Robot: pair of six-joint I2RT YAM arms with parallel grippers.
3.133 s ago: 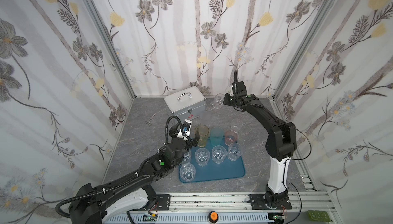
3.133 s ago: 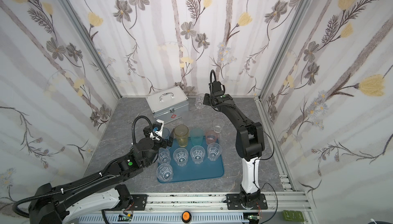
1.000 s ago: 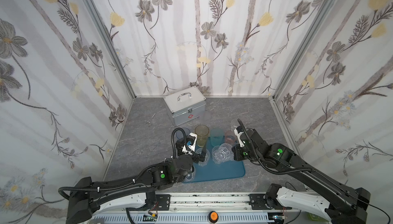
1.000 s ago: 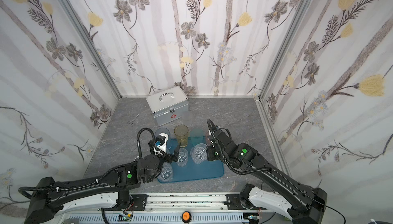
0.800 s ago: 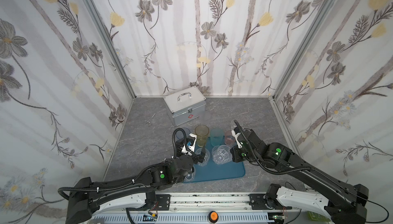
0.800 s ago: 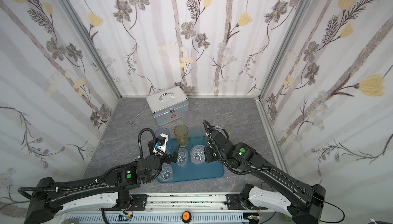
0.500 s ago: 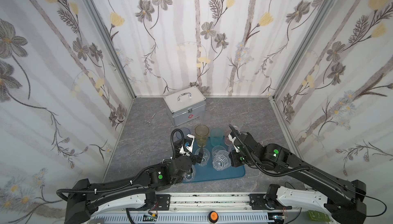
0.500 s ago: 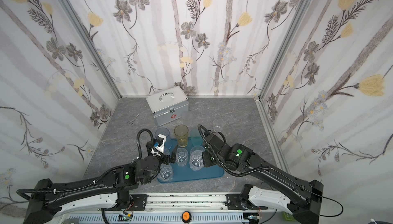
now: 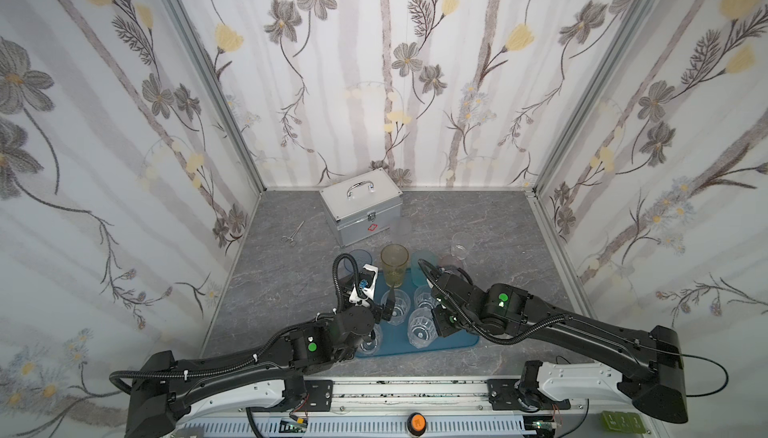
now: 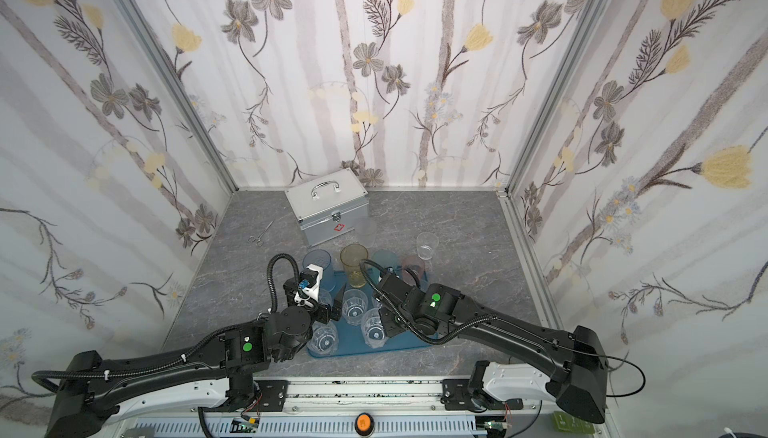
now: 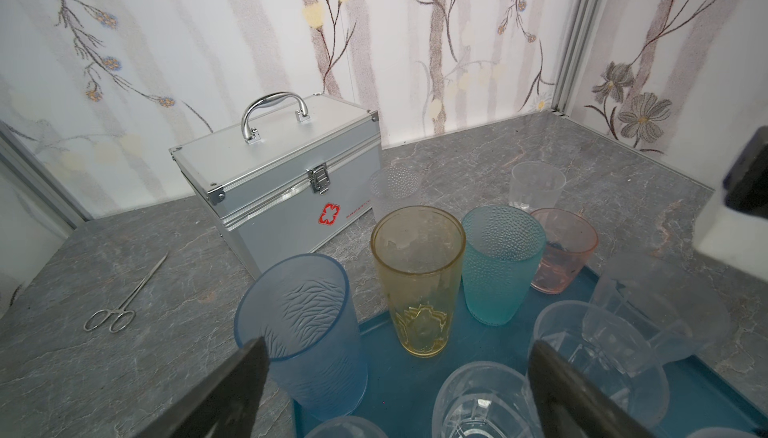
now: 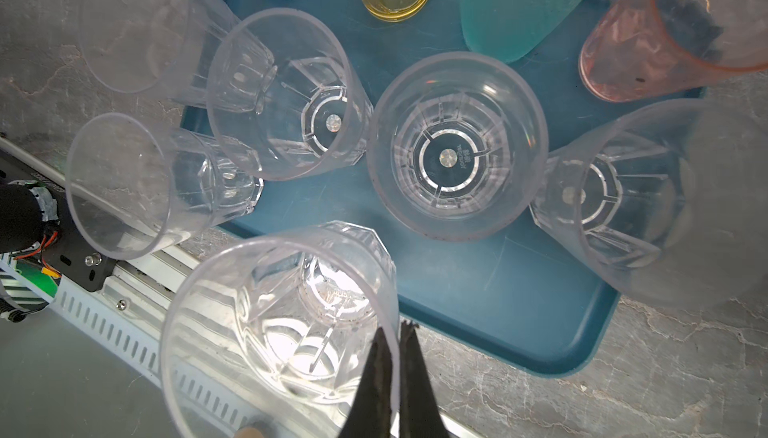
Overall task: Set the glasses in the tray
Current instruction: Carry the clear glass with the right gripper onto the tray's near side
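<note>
The teal-blue tray (image 9: 457,342) (image 10: 353,344) lies at the table's front middle. Along its far edge stand blue (image 9: 359,259), yellow (image 9: 394,263), teal (image 9: 422,265) and pink (image 11: 561,253) glasses; clear faceted glasses (image 9: 397,307) (image 12: 453,145) stand nearer the front. My right gripper (image 12: 397,328) (image 9: 438,319) is shut on the rim of a clear faceted glass (image 12: 278,323) (image 9: 422,328), held above the tray's front edge. My left gripper (image 11: 399,357) (image 10: 330,305) hangs open and empty over the tray's left part, beside the blue glass (image 11: 303,332).
Off the tray stand a clear glass (image 9: 462,244) at the back right and a frosted glass (image 9: 401,228) against the silver case (image 9: 361,211). Steel scissors (image 9: 292,234) lie left of the case. The front rail (image 9: 415,390) runs just in front of the tray's near edge.
My right gripper has carried the clear glass leftward and toward the front over the tray. The left gripper has stayed open and shifted only slightly.
</note>
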